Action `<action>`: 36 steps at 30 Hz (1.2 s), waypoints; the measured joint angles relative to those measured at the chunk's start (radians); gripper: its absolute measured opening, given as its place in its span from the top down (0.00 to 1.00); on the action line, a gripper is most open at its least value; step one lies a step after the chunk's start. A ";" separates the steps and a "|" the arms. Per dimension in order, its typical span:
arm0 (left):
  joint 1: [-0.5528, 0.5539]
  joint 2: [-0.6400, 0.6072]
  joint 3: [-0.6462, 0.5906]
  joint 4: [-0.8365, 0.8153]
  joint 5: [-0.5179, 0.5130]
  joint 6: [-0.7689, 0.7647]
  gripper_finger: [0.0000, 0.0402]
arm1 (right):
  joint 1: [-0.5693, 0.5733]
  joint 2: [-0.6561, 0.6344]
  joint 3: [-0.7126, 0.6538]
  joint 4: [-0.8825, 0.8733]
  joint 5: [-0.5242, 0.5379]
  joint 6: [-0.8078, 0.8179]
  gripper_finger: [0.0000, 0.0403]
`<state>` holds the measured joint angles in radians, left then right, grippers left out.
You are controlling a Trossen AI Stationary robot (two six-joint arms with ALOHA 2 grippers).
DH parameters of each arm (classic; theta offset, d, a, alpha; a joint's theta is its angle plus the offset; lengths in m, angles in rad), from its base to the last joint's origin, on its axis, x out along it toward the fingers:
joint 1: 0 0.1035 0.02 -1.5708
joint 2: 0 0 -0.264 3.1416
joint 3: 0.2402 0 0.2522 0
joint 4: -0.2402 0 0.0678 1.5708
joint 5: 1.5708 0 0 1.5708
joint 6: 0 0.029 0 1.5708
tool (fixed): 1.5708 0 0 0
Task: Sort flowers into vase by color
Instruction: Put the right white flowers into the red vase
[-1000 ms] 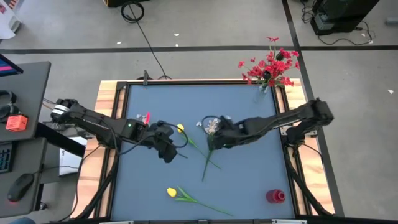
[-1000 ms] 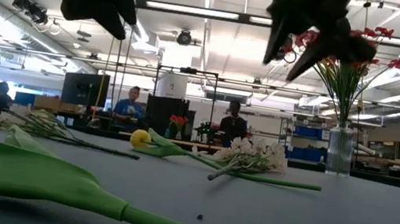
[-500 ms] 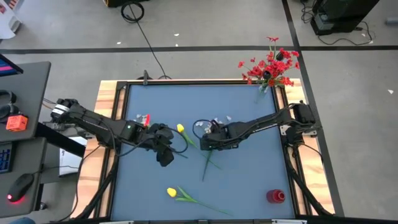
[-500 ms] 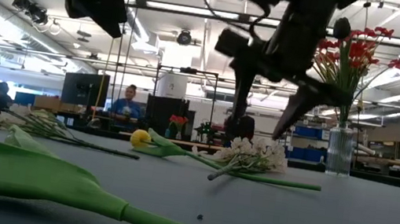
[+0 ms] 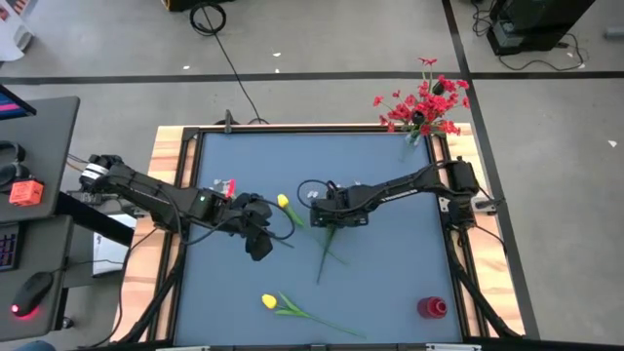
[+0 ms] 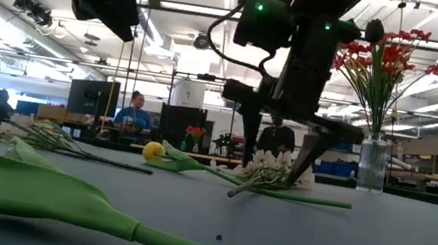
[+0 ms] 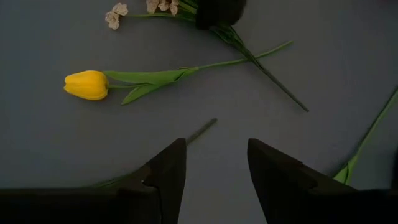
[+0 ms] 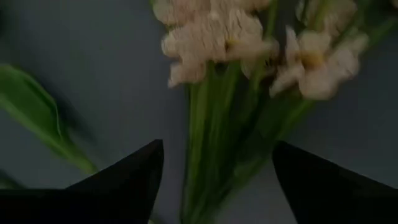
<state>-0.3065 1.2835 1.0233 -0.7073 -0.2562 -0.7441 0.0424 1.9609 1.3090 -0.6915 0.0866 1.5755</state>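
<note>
Looked down on a blue-grey table [image 5: 390,283], framed in pale wood, with two dark arms reaching in from either side.

Over the last second, stretched the right arm further toward the table's middle and brought it down low. Spread the right gripper [image 6: 274,170] to its widest on the way, one finger either side of the spray of whitish-pink blossoms [image 6: 282,168], fingertips close to the tabletop. Not yet closed on anything. From the wrist, showed green stems running straight between the two dark fingers [image 8: 124,180], pale blossoms [image 8: 211,31] just beyond.

Kept the left gripper [image 5: 258,244] hovering unmoved above the table left of centre, fingers [image 7: 165,180] partly apart and holding nothing, bare tabletop between them.

Judged as the approach done and the grasp about to begin, with closing on the stems as the next step.

Left the flowers mostly unsorted: red blossoms standing in the glass vase [image 5: 413,136] at the far right corner, one yellow tulip [image 5: 283,202] lying just beside the spray, a second tulip [image 5: 268,301] near the front edge.
</note>
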 joint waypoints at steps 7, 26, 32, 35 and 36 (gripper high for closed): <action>0.000 -0.009 0.000 0.015 -0.011 0.034 0.56 | -0.026 0.043 0.005 -0.039 -0.059 -0.037 0.53; -0.024 -0.178 0.000 0.223 -0.041 0.290 0.56 | 0.061 -0.230 -0.001 -0.048 0.202 -0.236 0.97; -0.029 -0.177 0.000 0.248 -0.035 0.316 0.56 | 0.210 -0.407 -0.001 0.016 0.433 -0.474 0.97; -0.029 -0.178 0.000 0.252 -0.036 0.314 0.56 | 0.284 -0.483 0.000 0.015 0.455 -0.686 0.97; -0.029 -0.178 0.000 0.252 -0.035 0.314 0.56 | 0.305 -0.506 0.000 0.012 0.426 -0.747 0.97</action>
<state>-0.3351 1.1057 1.0237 -0.4551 -0.2916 -0.4299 0.3471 1.4553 1.3090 -0.6792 0.5121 0.8285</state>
